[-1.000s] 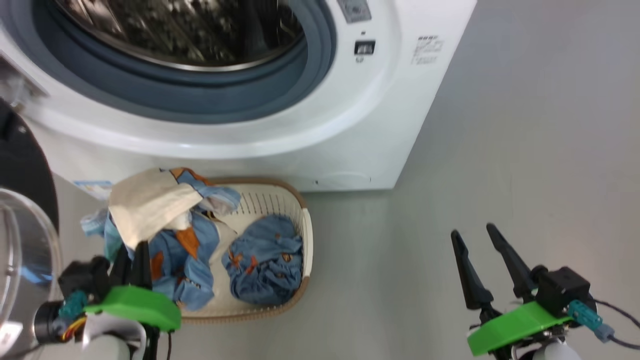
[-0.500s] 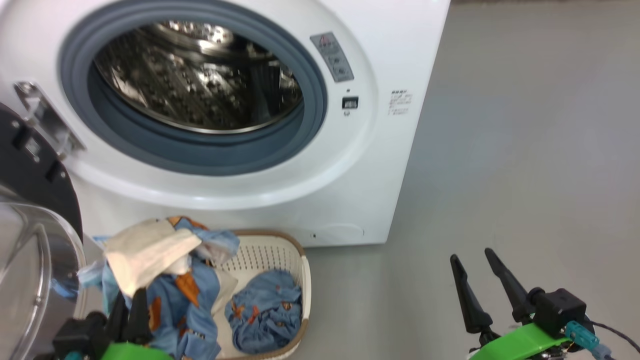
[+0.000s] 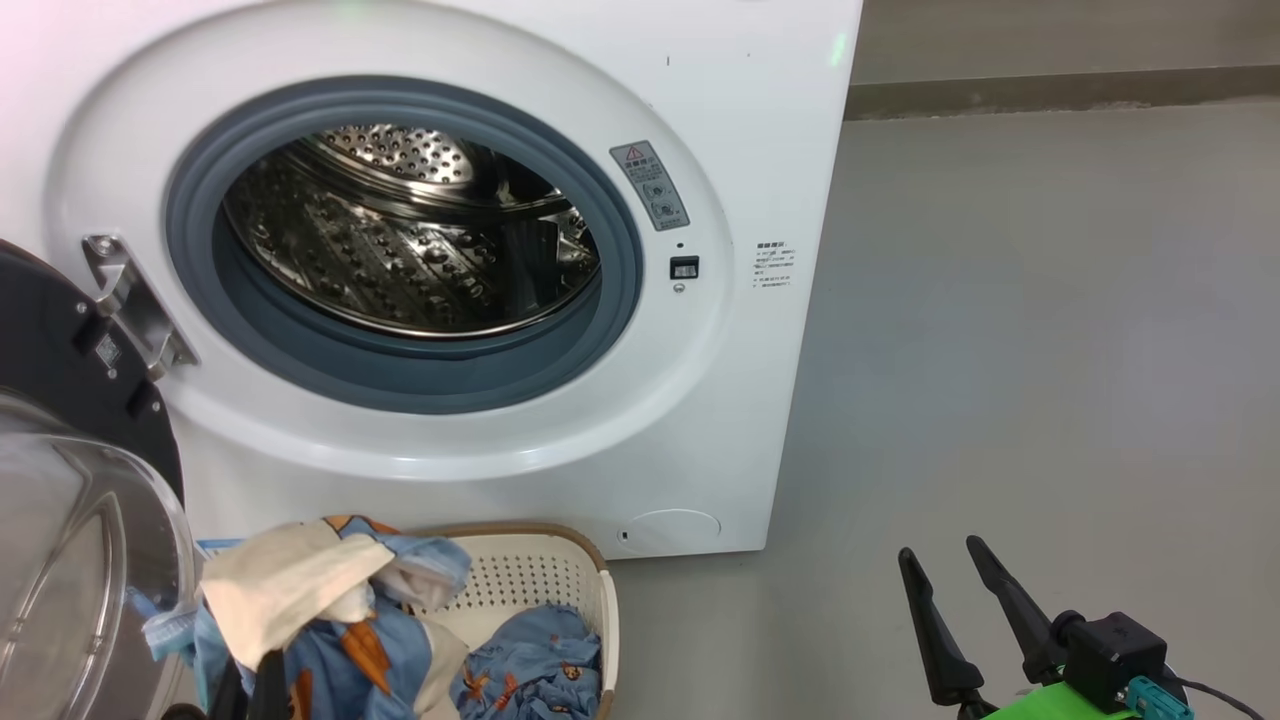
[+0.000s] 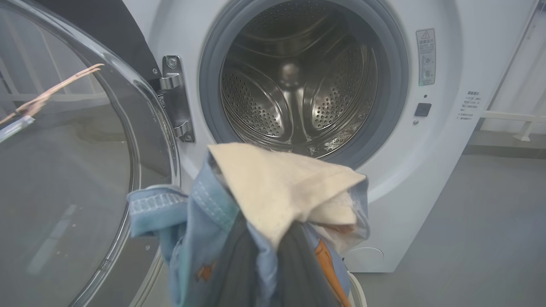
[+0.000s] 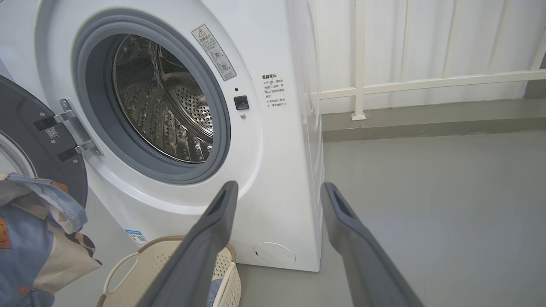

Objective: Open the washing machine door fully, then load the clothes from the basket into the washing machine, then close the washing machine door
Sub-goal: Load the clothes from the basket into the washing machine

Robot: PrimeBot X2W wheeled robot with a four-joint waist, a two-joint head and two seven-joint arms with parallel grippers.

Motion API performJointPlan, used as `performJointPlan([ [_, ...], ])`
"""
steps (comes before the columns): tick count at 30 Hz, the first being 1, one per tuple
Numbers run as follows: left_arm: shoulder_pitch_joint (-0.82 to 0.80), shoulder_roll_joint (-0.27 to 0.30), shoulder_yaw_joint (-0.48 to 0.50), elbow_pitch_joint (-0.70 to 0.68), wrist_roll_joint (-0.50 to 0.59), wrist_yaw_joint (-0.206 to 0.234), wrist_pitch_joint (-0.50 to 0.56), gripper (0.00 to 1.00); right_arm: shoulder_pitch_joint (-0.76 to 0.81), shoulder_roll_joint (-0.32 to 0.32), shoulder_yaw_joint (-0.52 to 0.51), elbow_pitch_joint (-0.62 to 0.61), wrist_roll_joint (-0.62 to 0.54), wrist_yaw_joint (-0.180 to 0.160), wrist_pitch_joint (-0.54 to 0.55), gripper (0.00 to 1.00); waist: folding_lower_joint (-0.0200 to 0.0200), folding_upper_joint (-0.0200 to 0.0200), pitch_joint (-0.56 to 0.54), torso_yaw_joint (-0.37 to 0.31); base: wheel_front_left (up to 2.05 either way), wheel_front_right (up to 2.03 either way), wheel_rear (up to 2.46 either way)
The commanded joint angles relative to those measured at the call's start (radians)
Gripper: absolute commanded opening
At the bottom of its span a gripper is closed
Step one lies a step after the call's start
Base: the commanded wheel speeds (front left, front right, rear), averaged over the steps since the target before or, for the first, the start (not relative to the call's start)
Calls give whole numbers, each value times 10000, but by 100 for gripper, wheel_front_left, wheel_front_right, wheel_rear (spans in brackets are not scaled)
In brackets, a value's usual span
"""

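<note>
The washing machine point(image 3: 760, 120) stands with its steel drum point(image 3: 420, 240) open. At the left, the washing machine door point(image 3: 60, 350) is swung out, its clear bowl point(image 4: 64, 170) beside my left gripper. My left gripper point(image 3: 255, 688) is shut on a bundle of the clothes point(image 3: 300, 600), blue printed garments with a cream cloth point(image 4: 277, 187) draped over the dark fingers point(image 4: 298, 273). The bundle hangs above the left end of the basket point(image 3: 560, 575), in front of the drum mouth. One blue garment point(image 3: 535, 670) lies in the basket. My right gripper point(image 3: 945, 575) is open over the floor, holding nothing.
Grey floor point(image 3: 1050, 350) stretches to the right of the machine. A white railing point(image 5: 426, 81) and a low kerb run along the back. The door hinge point(image 3: 130, 300) juts out at the drum's left. The basket point(image 5: 170, 264) sits against the machine's foot.
The head camera has tilted up, so the whole drum opening now shows and the basket sits at the bottom edge. My left gripper still holds the bundle; the right one stays open.
</note>
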Motion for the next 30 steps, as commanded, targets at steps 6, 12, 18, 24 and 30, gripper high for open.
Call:
performJointPlan([
  [6,-132,71,383,-437,112,66,-66,0,-58,42,182,-304,-40,16,-49,100,0,0,4,-58,0,0,0],
  [12,-253,62,320,-370,73,43,-66,0,-46,52,161,-308,-40,16,-49,100,0,0,145,-103,0,0,0],
  [18,-560,54,265,-240,-17,-6,-66,0,-102,58,118,-399,-72,16,-49,100,0,0,596,-140,0,0,0],
  [24,-1324,47,238,11,-139,-92,-66,0,-319,37,37,-523,-137,16,-49,100,0,0,1393,-125,0,0,0],
  [30,-2653,157,262,562,-27,-253,-66,0,-727,-12,75,-658,-195,16,-49,100,0,0,2362,-171,0,0,0],
])
